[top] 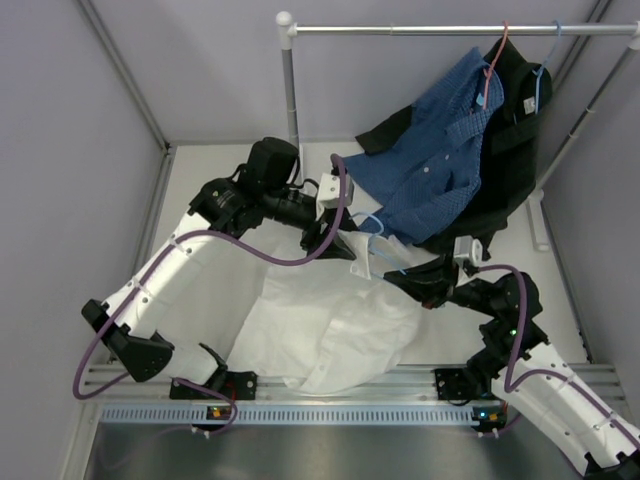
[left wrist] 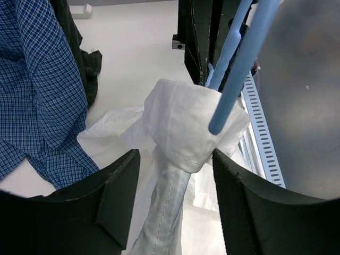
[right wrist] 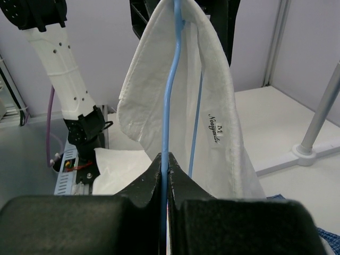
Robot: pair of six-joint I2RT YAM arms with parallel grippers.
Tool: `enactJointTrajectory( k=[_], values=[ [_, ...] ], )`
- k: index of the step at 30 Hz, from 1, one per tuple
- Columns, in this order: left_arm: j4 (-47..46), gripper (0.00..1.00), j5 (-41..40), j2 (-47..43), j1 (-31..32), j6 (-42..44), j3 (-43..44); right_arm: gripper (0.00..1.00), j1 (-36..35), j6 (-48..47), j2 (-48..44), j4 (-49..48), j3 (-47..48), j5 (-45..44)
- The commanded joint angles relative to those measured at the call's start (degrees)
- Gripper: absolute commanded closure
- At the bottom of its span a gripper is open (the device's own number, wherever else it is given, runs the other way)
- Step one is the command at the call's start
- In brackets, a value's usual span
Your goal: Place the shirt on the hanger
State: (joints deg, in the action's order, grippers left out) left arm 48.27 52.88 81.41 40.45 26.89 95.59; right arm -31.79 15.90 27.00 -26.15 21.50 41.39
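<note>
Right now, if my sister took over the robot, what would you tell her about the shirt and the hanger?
The left gripper looks open, its fingers on either side of the raised collar of the shirt.
The right gripper is shut on the hanger, holding its wire upright.
Done: the collar is draped over the hanger's top end.
Most of the shirt lies bunched on the table.
Left to do: work both shoulders onto the hanger's arms and lift the body clear.

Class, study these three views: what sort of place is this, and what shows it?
Probably a robotics lab test cell: plain grey partition walls, two robot arms bolted along a rail at a white table, and a clothes rack with hung garments.
</note>
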Motion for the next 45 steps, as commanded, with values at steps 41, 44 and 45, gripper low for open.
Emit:
enactJointTrajectory(
  k=[41,44,45],
  values=[
    [-4.2,1.0,-12.9,-8.7,-1.2,-2.1,-6.2,0.01,-1.0,2.8,-13.8,38.3,7.5,-40.9],
    [-7.2,1.0,-16.3,-10.8,-1.2,-4.3,-8.7,0.07,-0.9,6.8,-12.9,42.1,6.5,-34.2],
    [-8.6,1.0,-17.2,-11.8,-1.2,-5.0,-9.0,0.1,-0.9,7.7,-12.3,42.2,6.0,-31.1]
  ],
)
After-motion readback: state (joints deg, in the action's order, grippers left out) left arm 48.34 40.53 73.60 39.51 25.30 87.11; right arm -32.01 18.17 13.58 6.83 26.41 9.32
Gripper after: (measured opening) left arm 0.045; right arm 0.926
